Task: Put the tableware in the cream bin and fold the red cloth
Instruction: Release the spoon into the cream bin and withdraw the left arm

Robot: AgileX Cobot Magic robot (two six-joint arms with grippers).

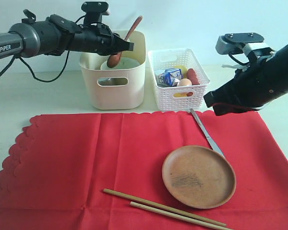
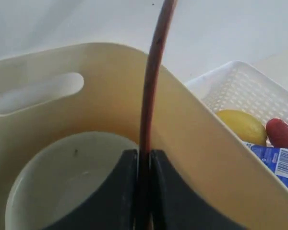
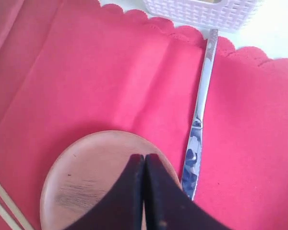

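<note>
My left gripper (image 1: pixel 126 46) is shut on the dark wooden spoon (image 1: pixel 126 39), held tilted over the cream bin (image 1: pixel 114 86); the handle (image 2: pixel 153 72) rises from between the fingers (image 2: pixel 125 191). A white bowl (image 2: pixel 62 177) sits inside the bin. The red cloth (image 1: pixel 86 158) lies spread flat on the table. On it rest the round brown plate (image 1: pixel 199 176), the metal knife (image 1: pixel 206 133) and the wooden chopsticks (image 1: pixel 168 210). My right gripper (image 3: pixel 144 158) is shut and empty, hovering above the plate (image 3: pixel 96 167) beside the knife (image 3: pixel 199 120). The steel cup is out of view.
A white lattice basket (image 1: pixel 178 98) stands right of the cream bin, holding a lemon (image 2: pixel 240 125), a sausage (image 1: pixel 193 75), an egg (image 1: pixel 184 83) and a small blue-white carton (image 1: pixel 169 76). The pale table (image 1: pixel 38 96) extends behind the cloth.
</note>
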